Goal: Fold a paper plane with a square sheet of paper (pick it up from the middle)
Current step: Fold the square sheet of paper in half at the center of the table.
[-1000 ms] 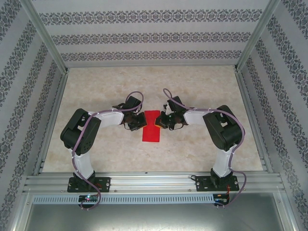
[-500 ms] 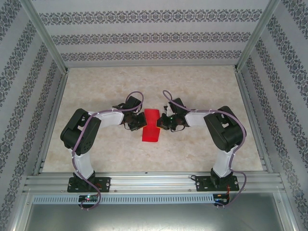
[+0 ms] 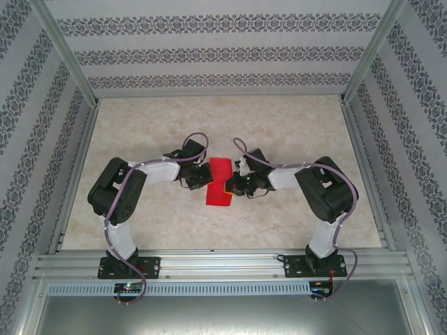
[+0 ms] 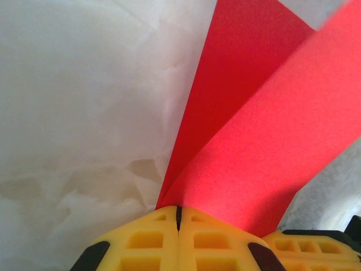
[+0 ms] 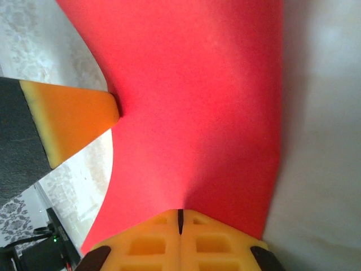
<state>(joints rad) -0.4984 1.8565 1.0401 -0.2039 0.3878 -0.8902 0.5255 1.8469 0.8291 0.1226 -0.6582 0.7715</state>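
left gripper [image 3: 204, 176]: fingers were pressed fully together, pinching the left edge of the square sheet of paper [image 3: 220, 195]; the red sheet fanned out from between the yellow fingertips in the left wrist view.
right gripper [image 3: 229, 184]: fingers were likewise fully together, clamped on the sheet's right edge, just across from the left gripper.
square sheet of paper: it was bright red and plain, held between the two grippers over the middle of the table [image 3: 293, 125], bowed into a curve rather than flat, its near end reaching past both grippers.
table: it had a pale marbled surface.
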